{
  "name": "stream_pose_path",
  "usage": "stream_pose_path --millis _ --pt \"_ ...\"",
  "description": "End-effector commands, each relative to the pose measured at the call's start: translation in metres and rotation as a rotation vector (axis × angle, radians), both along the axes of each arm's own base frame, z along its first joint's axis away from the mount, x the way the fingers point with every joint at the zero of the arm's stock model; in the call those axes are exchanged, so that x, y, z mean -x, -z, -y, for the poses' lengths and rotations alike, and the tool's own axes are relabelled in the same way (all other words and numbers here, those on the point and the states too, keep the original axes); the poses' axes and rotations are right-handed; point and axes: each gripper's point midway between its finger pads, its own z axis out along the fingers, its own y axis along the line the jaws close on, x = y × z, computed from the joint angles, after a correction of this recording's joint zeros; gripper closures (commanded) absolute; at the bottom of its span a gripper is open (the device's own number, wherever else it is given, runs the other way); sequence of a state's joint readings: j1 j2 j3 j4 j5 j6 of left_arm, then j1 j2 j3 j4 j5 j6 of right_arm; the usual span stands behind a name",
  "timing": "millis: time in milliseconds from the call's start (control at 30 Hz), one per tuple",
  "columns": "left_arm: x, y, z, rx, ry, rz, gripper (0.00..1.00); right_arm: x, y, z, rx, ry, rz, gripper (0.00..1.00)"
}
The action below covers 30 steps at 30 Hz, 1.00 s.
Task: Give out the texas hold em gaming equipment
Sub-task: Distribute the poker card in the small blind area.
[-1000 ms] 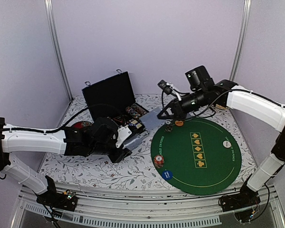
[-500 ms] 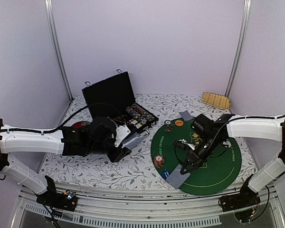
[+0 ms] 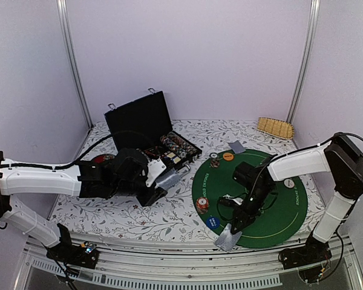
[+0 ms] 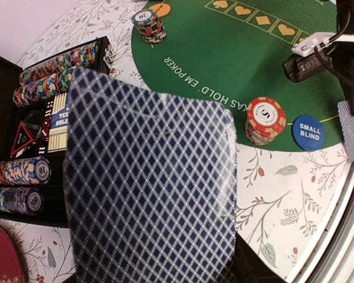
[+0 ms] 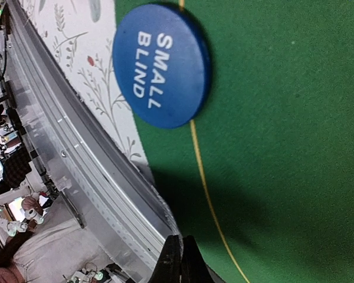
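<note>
My left gripper [image 3: 160, 185] is shut on a deck of playing cards [image 3: 168, 178] beside the black case; the checked card backs [image 4: 147, 188] fill the left wrist view and hide its fingers. My right gripper [image 3: 235, 228] is shut on a single card [image 3: 228, 240], held low over the front edge of the round green mat [image 3: 272, 202]; this card's edge [image 5: 178, 244] shows between the closed fingers. A blue SMALL BLIND button [image 5: 162, 65] and a red-white chip stack [image 3: 202, 205] lie just left of it. Another chip stack [image 3: 214, 162], an orange button [image 3: 228, 156] and a white button [image 3: 288, 183] also sit on the mat.
The open black case [image 3: 139, 121] with rows of chips [image 4: 59, 71] stands at the back left, a dark-red dish [image 3: 100, 160] beside it. One card [image 3: 236, 146] lies behind the mat and a woven tray [image 3: 275, 127] at the back right. The table's metal front rail [image 5: 88, 177] is close to the right gripper.
The right arm has swung from the back of the mat near the case to its front edge, carrying one card. The left arm and deck have stayed still.
</note>
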<state>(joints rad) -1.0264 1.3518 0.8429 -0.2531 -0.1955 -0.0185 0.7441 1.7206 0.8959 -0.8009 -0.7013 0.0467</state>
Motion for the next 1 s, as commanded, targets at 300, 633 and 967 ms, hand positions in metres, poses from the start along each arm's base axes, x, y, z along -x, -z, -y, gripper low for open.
stream_pose_path --millis 300,633,967 --pt "-0.007 -0.018 0.001 0.022 -0.011 0.031 0.46 -0.042 0.017 0.005 0.151 -0.030 0.157 0.95" --pt "-0.007 -0.017 0.000 0.014 -0.011 0.035 0.46 -0.043 0.018 0.008 0.180 -0.028 0.159 0.88" --pt "-0.007 -0.019 0.001 0.017 -0.006 0.037 0.46 -0.066 -0.014 0.010 0.224 0.008 0.277 0.31"
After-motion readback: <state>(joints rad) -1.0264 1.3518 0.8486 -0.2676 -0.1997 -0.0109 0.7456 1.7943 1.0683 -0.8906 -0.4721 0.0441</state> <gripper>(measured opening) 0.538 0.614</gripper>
